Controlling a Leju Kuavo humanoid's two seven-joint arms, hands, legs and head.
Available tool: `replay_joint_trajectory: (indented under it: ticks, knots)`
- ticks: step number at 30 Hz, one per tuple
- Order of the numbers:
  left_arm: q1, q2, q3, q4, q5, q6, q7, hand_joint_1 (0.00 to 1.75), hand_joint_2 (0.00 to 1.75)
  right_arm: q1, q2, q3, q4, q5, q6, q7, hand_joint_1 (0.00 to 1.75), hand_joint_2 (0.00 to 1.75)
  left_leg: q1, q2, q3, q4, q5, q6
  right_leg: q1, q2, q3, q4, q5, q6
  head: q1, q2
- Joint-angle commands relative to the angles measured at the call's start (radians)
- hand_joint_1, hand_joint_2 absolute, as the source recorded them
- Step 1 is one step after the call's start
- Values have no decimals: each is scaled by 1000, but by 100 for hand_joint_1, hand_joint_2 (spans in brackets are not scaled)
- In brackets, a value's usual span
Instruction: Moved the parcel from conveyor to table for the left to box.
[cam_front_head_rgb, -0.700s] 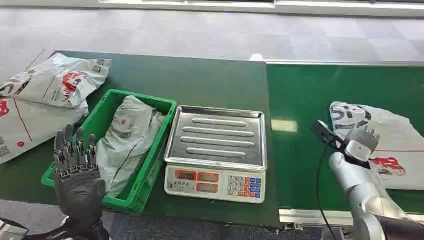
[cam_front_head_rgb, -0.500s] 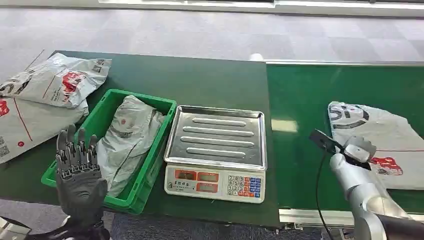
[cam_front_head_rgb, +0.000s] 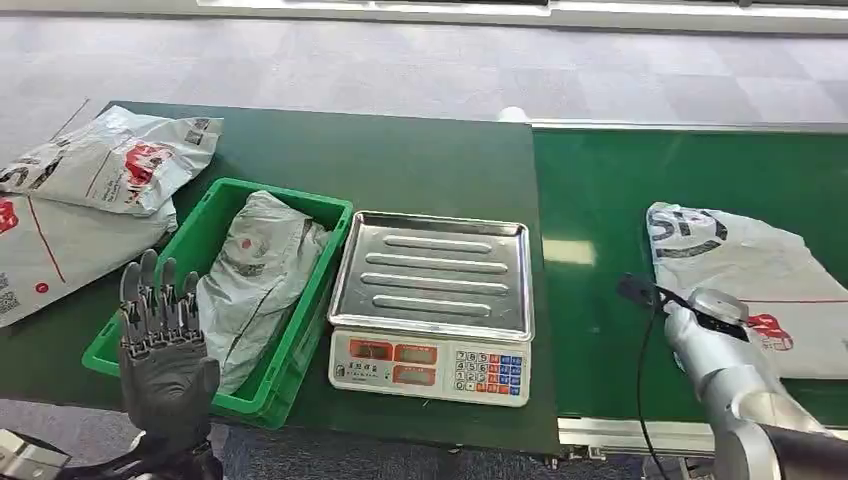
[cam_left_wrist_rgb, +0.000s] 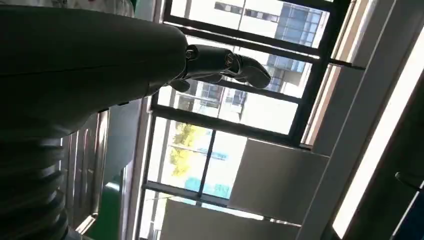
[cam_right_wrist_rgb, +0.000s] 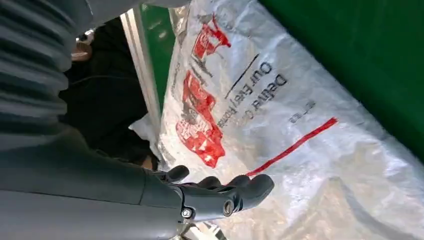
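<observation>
Head view: grey poly-mailer parcel is lying flat on the conveyor, with the right hand hovering just over its near edge, fingers apart and holding nothing. Left hand is standing open, empty. Parcel is likely light, soft and slippery; bunching an edge should be securing it.

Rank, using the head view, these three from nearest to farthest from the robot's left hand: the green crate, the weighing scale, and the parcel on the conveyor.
1. Green crate, right beside the left hand.
2. Weighing scale, mid-table, past the crate.
3. Parcel on the conveyor, far across, by the right hand.
</observation>
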Motion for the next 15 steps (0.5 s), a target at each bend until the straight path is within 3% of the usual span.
replay_joint_trajectory:
  ticks: [1,6,15]
  knots:
    - [-58,-10,6,78,-3,-7,-2,0,175,-27,-63,-25,83,4,88,9,0,175,0,-2,1,-1,0,0,0,-3,2,-1,0,-1,0,0]
    - [-57,-5,5,87,-5,-10,-8,0,175,-72,-74,-18,96,9,163,-11,0,175,-1,1,1,0,0,0,-1,1,0,0,0,-1,0,0]
    - [-58,-9,6,74,-6,-8,-8,0,175,-55,-68,-21,89,6,149,-23,0,175,0,1,2,-1,0,0,1,1,1,-2,1,-1,0,0]
